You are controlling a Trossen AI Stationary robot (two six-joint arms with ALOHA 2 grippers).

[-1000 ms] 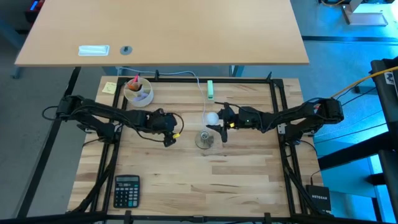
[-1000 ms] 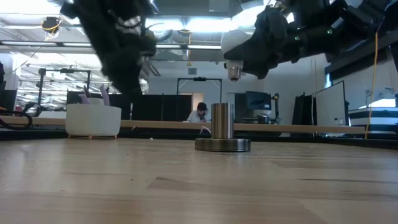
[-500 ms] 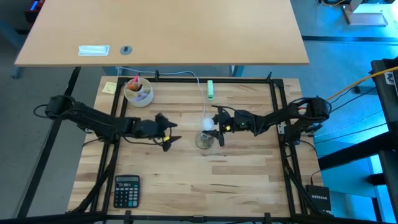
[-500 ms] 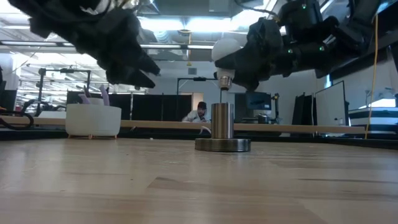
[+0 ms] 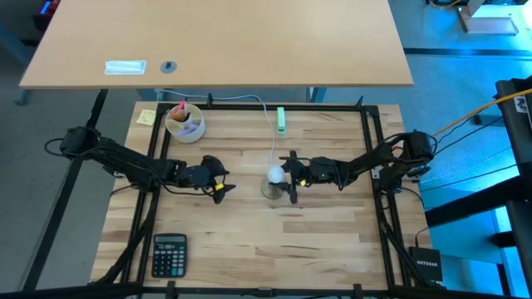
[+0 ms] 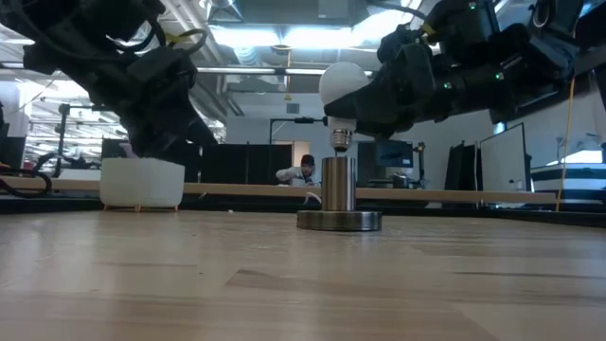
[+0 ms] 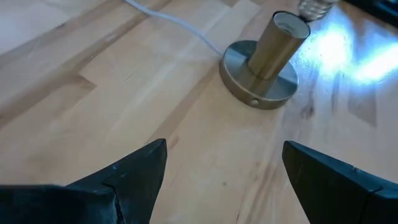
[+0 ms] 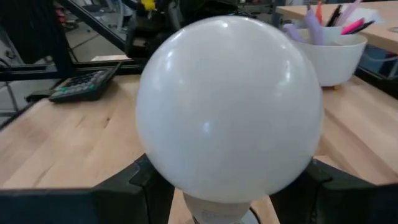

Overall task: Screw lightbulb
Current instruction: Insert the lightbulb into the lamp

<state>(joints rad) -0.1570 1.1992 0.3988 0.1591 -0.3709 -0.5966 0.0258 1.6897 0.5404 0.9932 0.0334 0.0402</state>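
Observation:
The white lightbulb hangs upright in my right gripper, which is shut on it. Its silvery screw base points down, right over the mouth of the round metal socket; I cannot tell whether they touch. The socket stands on its flat disc foot at the middle of the table, and a thin cord runs from it toward the far edge. My left gripper is open, low over the wood to the socket's left, pointing at it with nothing between its fingers. My right gripper pinches the bulb's glass globe between its two fingers, one on each side of its lower half. The fingers come in about level from the table's right. The bulb is upright, screw base down, lifted clear of the table.
A white cup of pens and a yellow note sit at the far left. A pale green plug block lies at the far middle. A calculator lies at the near left. Bare wood stretches in front of the socket.
My right gripper has carried the bulb down and toward the table's left, from beside the socket to right above its mouth; the bulb stays upright. My left gripper has moved a little toward the near edge, and rolled and tipped toward level.

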